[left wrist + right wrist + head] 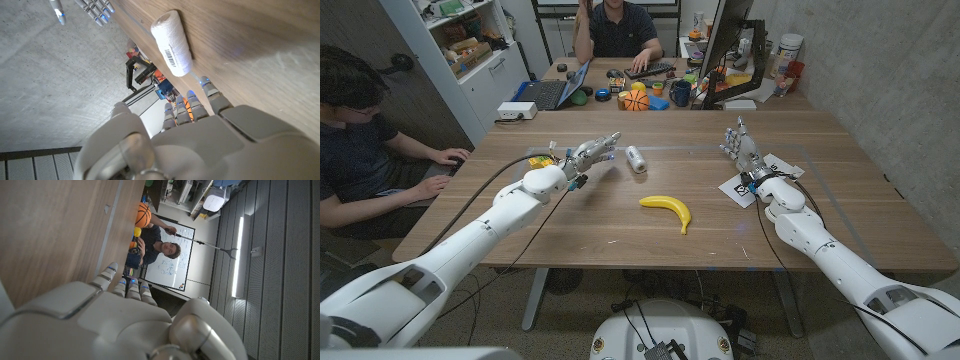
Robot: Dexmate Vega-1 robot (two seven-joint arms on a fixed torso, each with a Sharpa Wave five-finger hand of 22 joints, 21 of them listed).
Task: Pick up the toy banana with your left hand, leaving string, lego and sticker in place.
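The toy banana (667,208) lies on the wooden bench (590,225) near the middle, a little toward the robot's side, with nothing touching it. The left hand (592,152) hovers over the bench up and to the left of the banana, well apart from it, its fingers (610,141) stretched forward and slightly apart, holding nothing. Just beyond those fingertips lies a white spool of string (636,159), on its side; in the left wrist view the same spool (171,43) shows a barcode label and sits close ahead of the left hand (200,140), near it but not touching. Beside the left wrist a small yellow and coloured piece, likely the lego (539,160), rests on the bench, partly hidden by the arm. The right hand (743,148) stands at the right side of the bench with its fingers pointing up and lightly spread, empty, just above a white sheet with black marks (756,181). Two people sit at the far and left edges of the bench, one at a laptop (546,92).
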